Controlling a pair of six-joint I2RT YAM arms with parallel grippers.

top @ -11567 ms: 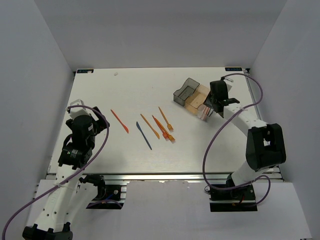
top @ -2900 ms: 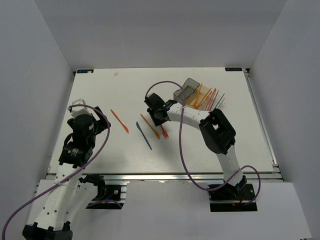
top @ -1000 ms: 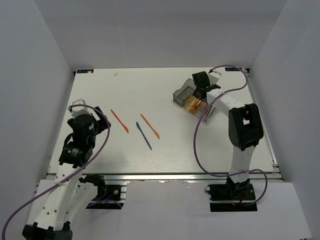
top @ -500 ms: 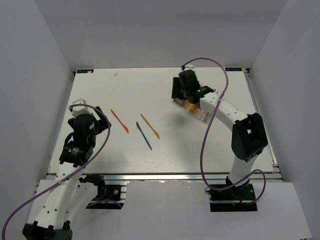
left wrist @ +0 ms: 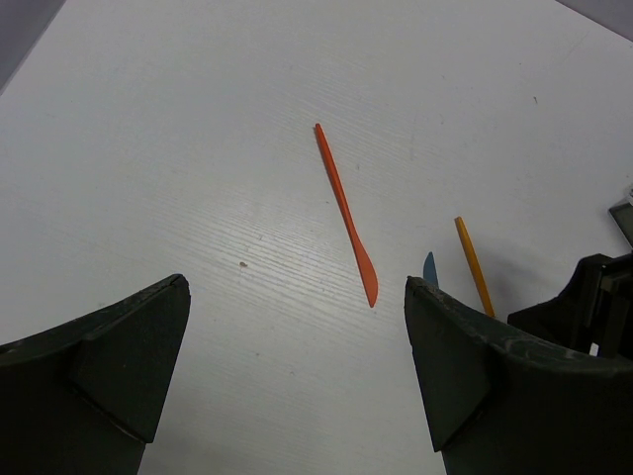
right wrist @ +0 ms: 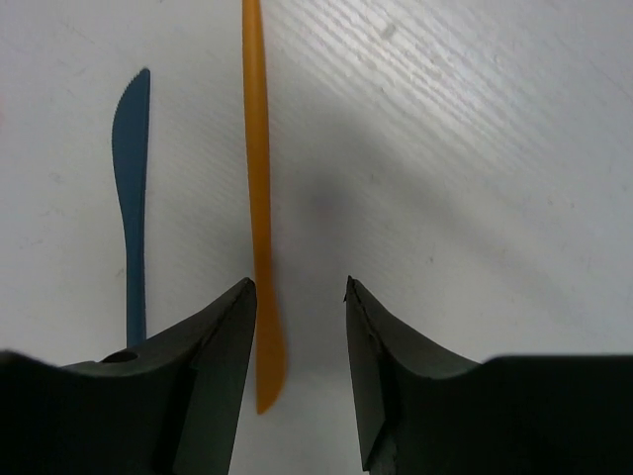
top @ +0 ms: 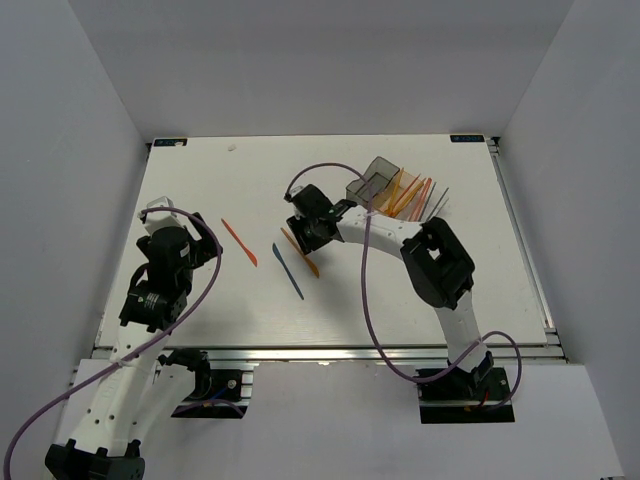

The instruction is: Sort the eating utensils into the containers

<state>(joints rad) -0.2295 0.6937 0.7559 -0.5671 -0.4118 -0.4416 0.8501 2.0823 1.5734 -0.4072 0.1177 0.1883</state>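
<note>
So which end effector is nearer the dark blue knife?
Right. The right end effector hovers just beside the dark blue knife, over the neighbouring orange knife; the left end effector sits far to its left.

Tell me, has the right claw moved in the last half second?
Yes. The right claw swung left and toward the table's front, from over the bins to the orange stick by the blue knife.

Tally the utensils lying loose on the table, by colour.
Orange utensils: 2
Blue utensil: 1
Total: 3
</note>
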